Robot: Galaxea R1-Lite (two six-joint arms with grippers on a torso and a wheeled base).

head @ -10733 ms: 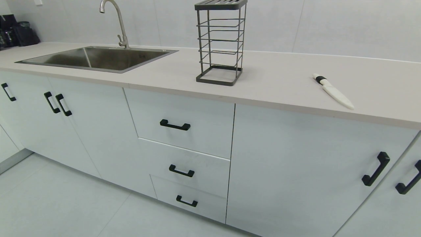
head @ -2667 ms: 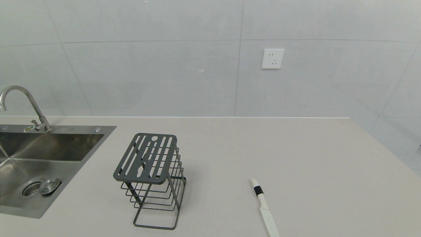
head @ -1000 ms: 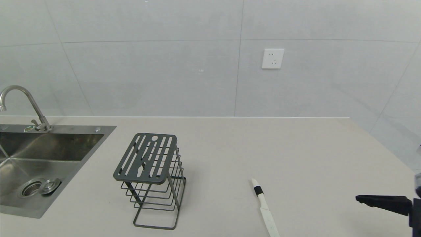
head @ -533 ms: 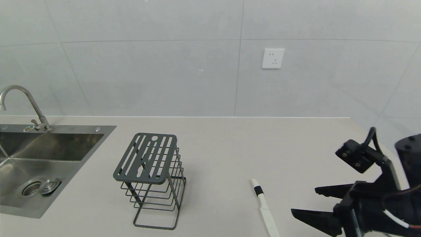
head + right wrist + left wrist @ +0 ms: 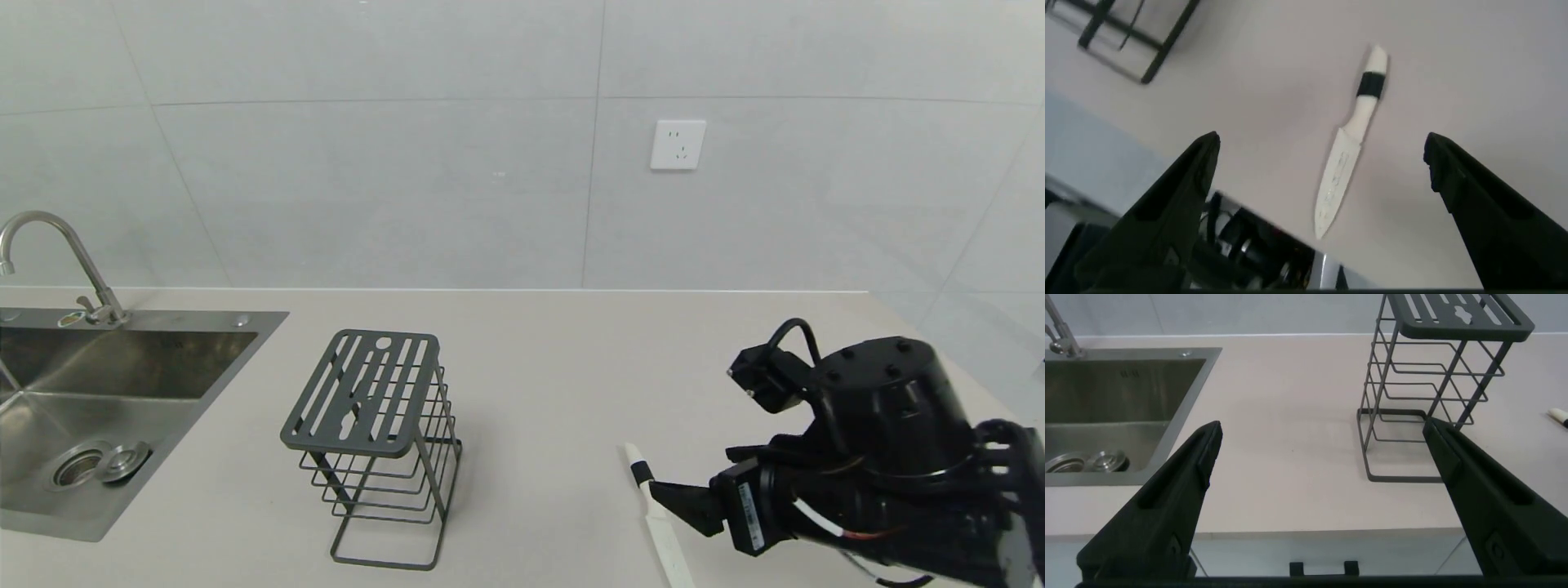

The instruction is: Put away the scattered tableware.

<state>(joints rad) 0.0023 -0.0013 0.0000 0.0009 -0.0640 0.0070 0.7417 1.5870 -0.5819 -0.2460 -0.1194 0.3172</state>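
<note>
Head view: a white knife with a black band on its handle lies flat on the near right of the tabletop. Its handle points toward the wall and its blade toward the front edge. The right gripper hangs just to the knife's right with its jaws spread wide and empty, the nearer finger reaching over the handle. The slotted knife rack stands well apart to the left, between the knife and the sink.

Left wrist view: the left gripper is also wide and empty, in front of the rack. Only the knife's handle tip shows, beyond the rack, so the right arm is much nearer.

Right wrist view: the knife lies between the spread fingers of the right gripper. Its long axis runs across the line on which they close, so a straight descent should pinch its width.
</note>
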